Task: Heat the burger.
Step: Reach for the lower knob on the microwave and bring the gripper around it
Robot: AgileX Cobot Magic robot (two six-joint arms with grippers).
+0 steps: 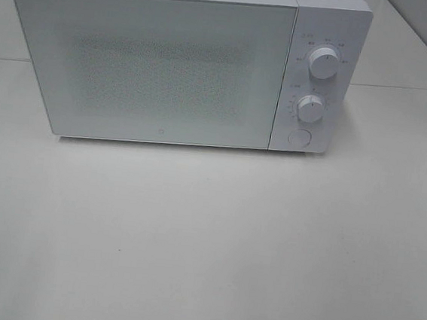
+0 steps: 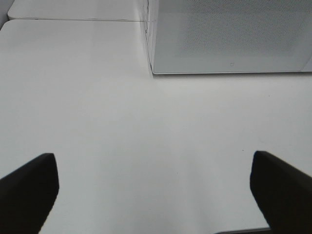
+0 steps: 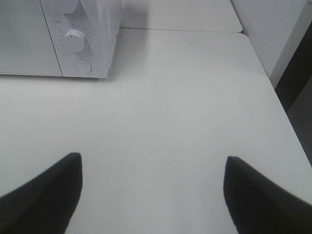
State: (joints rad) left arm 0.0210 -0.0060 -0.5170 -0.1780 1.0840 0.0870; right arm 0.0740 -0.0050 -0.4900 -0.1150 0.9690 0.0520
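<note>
The burger is out of view in every frame. A white microwave (image 1: 185, 63) stands at the back of the white table (image 1: 205, 242) with its door shut; two knobs and a round button sit on its right panel. Neither arm shows in the high view. In the left wrist view my left gripper (image 2: 153, 187) is open over bare table, its dark fingers (image 2: 29, 190) wide apart, facing the microwave's lower left corner (image 2: 153, 70). My right gripper (image 3: 153, 187) is open too, with nothing between its fingers (image 3: 46, 195), short of the microwave's control panel (image 3: 80, 44).
The lower knob (image 3: 75, 40) and round door button (image 3: 82, 66) show in the right wrist view. The table's right edge (image 3: 273, 92) drops off beside a white wall. A seam (image 1: 402, 87) runs across the table behind the microwave.
</note>
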